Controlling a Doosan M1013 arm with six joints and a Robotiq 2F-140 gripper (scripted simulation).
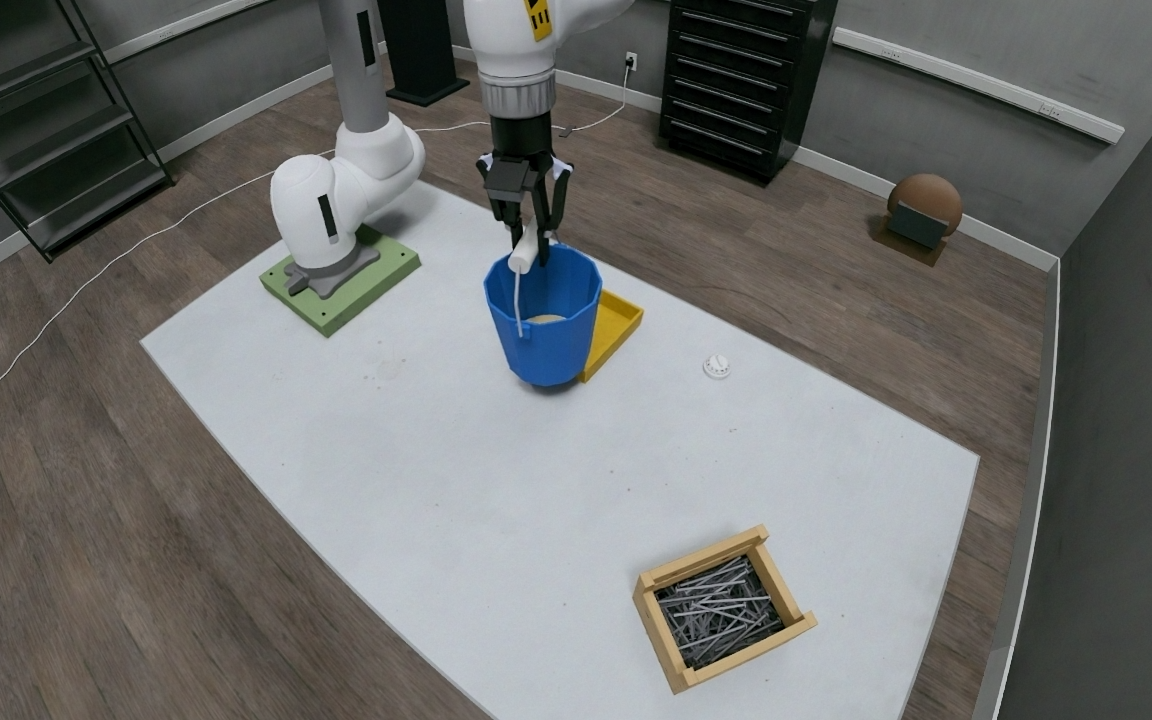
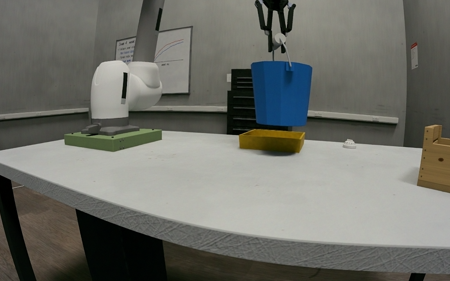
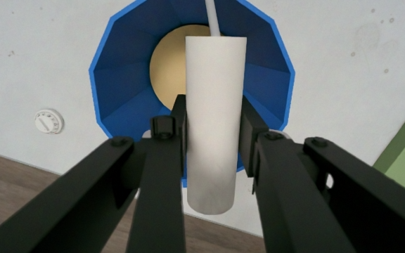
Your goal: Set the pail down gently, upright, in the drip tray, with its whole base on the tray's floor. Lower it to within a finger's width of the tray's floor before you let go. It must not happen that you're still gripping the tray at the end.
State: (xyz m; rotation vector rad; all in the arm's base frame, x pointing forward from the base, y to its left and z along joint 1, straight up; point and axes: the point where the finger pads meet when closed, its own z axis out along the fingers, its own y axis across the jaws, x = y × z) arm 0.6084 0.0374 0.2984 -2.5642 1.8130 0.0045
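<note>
The blue pail [image 1: 544, 313] [image 3: 167, 67] hangs upright from its wire bail, with a tan fill in its bottom. My gripper [image 1: 526, 234] is shut on the white handle grip [image 3: 213, 119] of the pail's bail. The yellow drip tray [image 2: 272, 139] lies on the white table. In the side view the pail [image 2: 281, 93] hangs in the air above the tray, its base a little above the tray's rim. In the overhead view the pail hides most of the tray [image 1: 611, 331]; only its right part shows. In the wrist view the tray is hidden below the pail.
A small white dial knob [image 1: 715, 365] lies on the table to the right of the tray. A wooden box of nails [image 1: 721, 607] stands near the table's front right corner. The arm's green base plate [image 1: 338, 277] is at the left.
</note>
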